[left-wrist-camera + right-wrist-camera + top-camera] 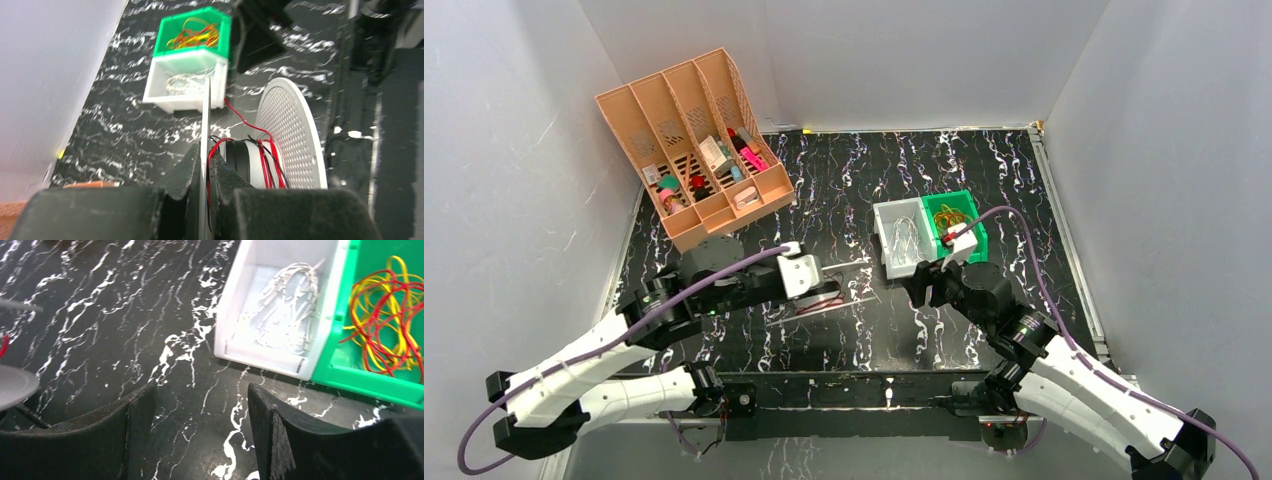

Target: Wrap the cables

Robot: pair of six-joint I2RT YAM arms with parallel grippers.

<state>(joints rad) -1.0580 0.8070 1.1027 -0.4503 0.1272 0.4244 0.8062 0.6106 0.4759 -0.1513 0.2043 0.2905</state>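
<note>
Jaws of the left gripper [204, 162] pinch the rim of a pale disc [206, 107], one side of the cable reel, held edge-up. Just right of them the cables [264, 161], red and black strands, loop round a perforated disc unit [295, 130], presumably for cinching. Right gripper [200, 405]: jaws spread, empty, low over the surface [100, 315]. 2 bins sit just beyond, a white bin [260, 362] and a green bin [360, 382], probably for fetching.

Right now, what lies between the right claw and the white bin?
Only bare marbled tabletop separates the open right claw from the white bin; the right wrist view shows it.
</note>
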